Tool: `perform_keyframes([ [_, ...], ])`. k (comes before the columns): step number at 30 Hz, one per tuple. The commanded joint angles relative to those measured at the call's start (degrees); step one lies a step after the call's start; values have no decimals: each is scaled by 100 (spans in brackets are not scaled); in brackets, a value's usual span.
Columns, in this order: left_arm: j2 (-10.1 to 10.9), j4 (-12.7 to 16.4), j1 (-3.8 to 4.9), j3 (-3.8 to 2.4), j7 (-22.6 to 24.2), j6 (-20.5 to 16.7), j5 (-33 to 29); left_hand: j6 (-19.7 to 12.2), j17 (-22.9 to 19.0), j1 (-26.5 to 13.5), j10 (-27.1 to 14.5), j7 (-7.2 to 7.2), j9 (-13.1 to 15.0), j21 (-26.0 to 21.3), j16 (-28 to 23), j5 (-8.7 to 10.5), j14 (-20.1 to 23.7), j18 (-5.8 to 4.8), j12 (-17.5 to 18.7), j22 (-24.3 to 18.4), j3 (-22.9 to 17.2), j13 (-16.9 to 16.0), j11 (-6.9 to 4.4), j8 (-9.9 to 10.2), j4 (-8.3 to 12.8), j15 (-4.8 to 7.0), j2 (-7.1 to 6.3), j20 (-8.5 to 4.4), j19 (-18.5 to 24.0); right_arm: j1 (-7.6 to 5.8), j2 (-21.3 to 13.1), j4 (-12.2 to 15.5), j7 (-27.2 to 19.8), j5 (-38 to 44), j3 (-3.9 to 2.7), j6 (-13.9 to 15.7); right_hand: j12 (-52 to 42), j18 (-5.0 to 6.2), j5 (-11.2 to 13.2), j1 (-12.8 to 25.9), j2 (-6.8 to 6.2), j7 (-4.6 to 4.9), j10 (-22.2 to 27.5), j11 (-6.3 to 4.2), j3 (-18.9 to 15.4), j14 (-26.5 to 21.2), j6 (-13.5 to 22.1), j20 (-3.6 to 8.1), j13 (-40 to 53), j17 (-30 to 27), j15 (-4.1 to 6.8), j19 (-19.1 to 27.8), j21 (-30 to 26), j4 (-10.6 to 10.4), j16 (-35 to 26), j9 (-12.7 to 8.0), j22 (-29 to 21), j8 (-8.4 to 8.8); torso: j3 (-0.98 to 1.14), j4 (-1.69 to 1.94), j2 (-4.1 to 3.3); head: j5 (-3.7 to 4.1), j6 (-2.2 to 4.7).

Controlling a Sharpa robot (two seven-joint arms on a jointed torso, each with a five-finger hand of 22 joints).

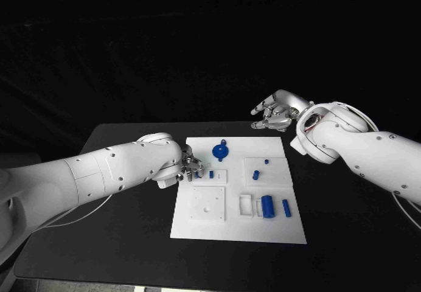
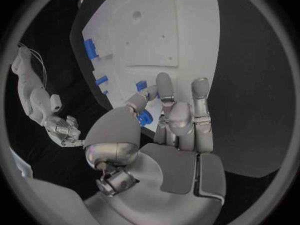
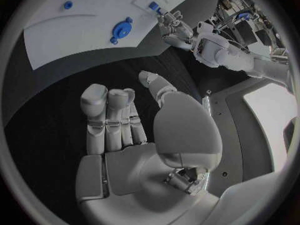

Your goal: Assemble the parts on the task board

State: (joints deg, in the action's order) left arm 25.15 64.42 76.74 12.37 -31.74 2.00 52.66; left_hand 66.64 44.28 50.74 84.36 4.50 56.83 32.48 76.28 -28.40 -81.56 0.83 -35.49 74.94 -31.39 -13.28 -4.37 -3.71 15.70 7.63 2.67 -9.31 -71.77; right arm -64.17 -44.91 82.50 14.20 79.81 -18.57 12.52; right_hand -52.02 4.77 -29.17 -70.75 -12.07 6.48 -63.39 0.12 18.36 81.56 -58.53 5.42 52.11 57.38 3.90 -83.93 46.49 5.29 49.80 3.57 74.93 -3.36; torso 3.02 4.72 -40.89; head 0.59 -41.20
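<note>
The white task board lies mid-table. My left hand hovers low over its left edge with a small blue piece held in the fingers. Its fingertips are close beside another small blue piece standing in a little oblong plate. A round blue part lies just beyond that hand. Two small blue pegs stand right of centre. A blue cylinder and a slimmer blue piece lie near the front right. My right hand is raised past the board's far right corner, fingers curled, holding nothing.
A square white plate with small holes sits on the board's front left, and a white frame lies beside the cylinder. Black table surrounds the board on all sides.
</note>
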Motion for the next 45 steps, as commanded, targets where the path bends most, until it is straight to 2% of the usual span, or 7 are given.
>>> perform_keyframes([
  [1,-22,-35,-28,22,-108,260,36,1212,9,77,242,-740,572,26,7,-18,-33,37,-33,102,-30,4,-70,-14,9,67,49,24,37,2,7,1,-8,51,-3,-76,12,62,3,61,0,-10,45,4,13,-46,-47,-49,-5,-5,-2,-96,-38,11,-15,2,543,-20,6,-5,0,1,-7],
  [14,-78,-148,-16,19,-119,427,74,1214,43,117,241,-740,601,38,24,-41,-39,40,-45,104,-29,2,-71,-16,-1,64,40,27,43,5,30,-26,-11,51,-2,-102,8,61,5,60,8,-9,51,3,37,-48,-50,-48,-13,-8,-2,-100,-50,27,-14,2,543,-20,6,2,-3,30,-17],
  [25,-192,-275,28,18,-123,600,128,1222,88,128,242,-745,657,64,53,-75,-45,46,-75,106,-41,-5,-75,-20,-2,63,37,31,45,8,54,-38,-10,56,-2,-125,8,62,6,58,10,-9,54,4,53,-50,-50,-47,-16,-10,-2,-99,-59,39,-15,2,542,-20,8,-2,-2,40,-26],
  [30,-264,-346,38,18,-156,712,133,1222,106,111,242,-747,689,70,62,-32,-44,47,-87,103,-26,-7,-75,-18,-11,59,34,37,53,9,63,-42,-8,60,-2,-130,8,62,6,58,10,-9,54,4,53,-50,-50,-47,-16,-10,-2,-99,-59,39,-15,2,542,-20,2,6,4,52,-34],
  [33,-304,-390,41,18,-176,770,134,1233,126,100,243,-752,709,70,70,59,-47,47,-105,101,-1,-12,-74,-18,-33,58,54,41,55,9,65,-42,-7,63,-2,-132,8,62,6,58,10,-9,54,4,53,-50,-50,-47,-16,-10,-2,-99,-59,39,-15,2,542,-20,5,5,5,56,-35],
  [45,-440,-514,43,19,-212,951,208,1236,154,108,243,-755,743,73,82,63,-48,50,-118,100,12,-14,-75,-14,-26,57,70,44,55,10,73,-46,0,67,-2,-155,6,60,-3,61,11,-8,55,3,75,-52,-53,-47,-18,-9,-1,-100,-50,52,-13,2,545,-20,2,5,3,67,-41],
])
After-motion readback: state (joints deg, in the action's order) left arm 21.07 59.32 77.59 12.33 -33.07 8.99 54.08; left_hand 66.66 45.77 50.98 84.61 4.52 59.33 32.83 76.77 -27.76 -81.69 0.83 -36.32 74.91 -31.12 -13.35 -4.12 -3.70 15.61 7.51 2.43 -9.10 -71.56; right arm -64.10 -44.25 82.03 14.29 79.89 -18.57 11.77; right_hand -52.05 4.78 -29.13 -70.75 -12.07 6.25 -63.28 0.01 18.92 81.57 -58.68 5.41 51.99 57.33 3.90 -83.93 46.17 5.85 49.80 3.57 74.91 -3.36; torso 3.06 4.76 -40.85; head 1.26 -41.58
